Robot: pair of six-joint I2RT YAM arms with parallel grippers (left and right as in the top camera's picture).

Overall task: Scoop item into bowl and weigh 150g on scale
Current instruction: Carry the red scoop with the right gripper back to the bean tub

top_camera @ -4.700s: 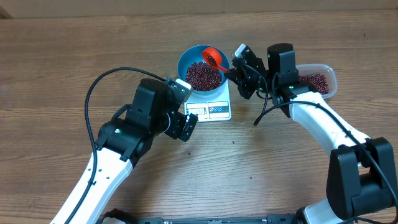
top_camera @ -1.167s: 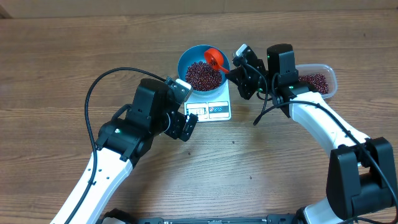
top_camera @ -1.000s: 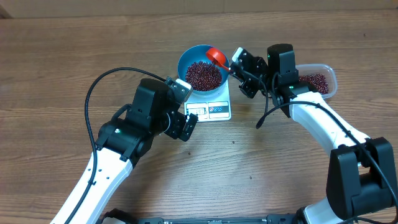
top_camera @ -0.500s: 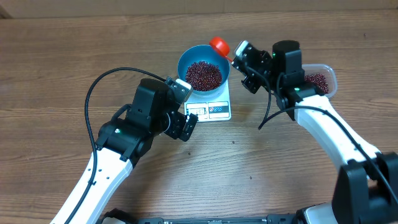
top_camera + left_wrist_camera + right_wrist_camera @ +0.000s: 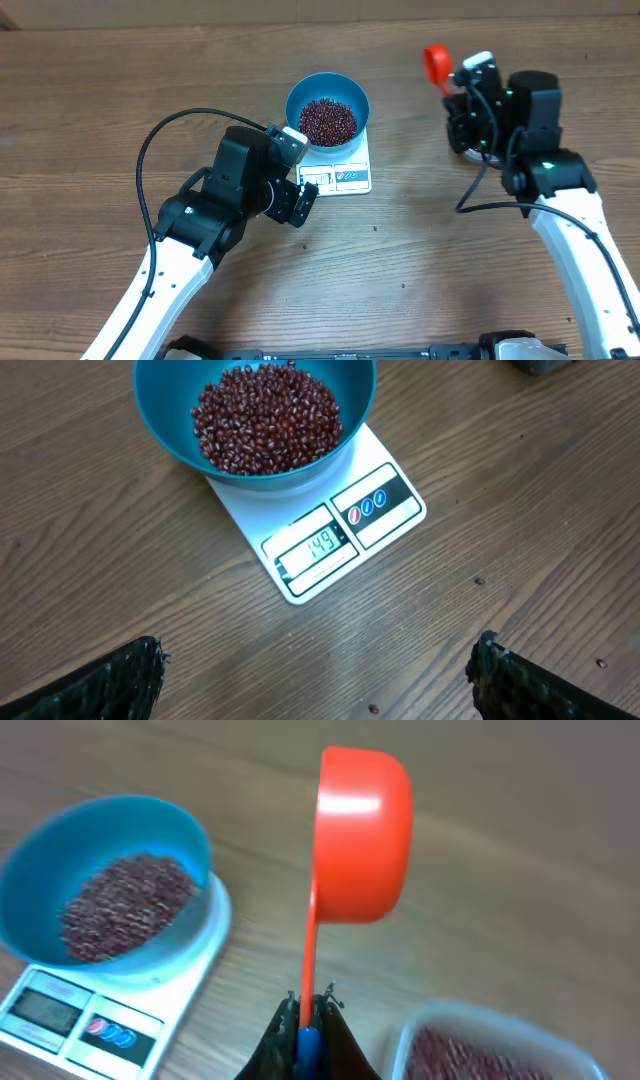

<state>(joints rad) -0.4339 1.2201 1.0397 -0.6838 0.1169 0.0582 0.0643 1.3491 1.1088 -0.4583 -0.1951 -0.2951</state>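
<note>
Overhead: blue bowl [image 5: 292,100] sits on the white scale [image 5: 358,158] mid-tabletop [image 5: 120,90], holding a loose heap of small red-brown beans [image 5: 328,121]. The right jaws hold the red scoop [image 5: 435,57] well off to the bowl's right, up over bare wood. Left arm is parked just in front of the scale. Left wrist: display [image 5: 318,547] reads 149, so I'd call this the final top-up stage, a hair under target. Left jaws are spread fully wide with nothing in them; only the dark ribbed tips show at the bottom corners. The scale is a flat, smooth rectangular plastic slab with round buttons [image 5: 366,508] beside the readout. The bowl is deep, round, glossy plastic, and the beans are tiny, hard-looking ovals that should roll easily. Right wrist: jaws are clamped tight on the scoop's thin red handle, with the rounded, shiny cup out ahead. Can't tell whether anything is in it. The clear rounded container [image 5: 412,1038] with more beans is at lower right, bowl and scale at left. Next move likely needs only a few beans: take a very shallow pick-up from the container and trickle them in slowly, because a full scoop would overshoot.
</note>
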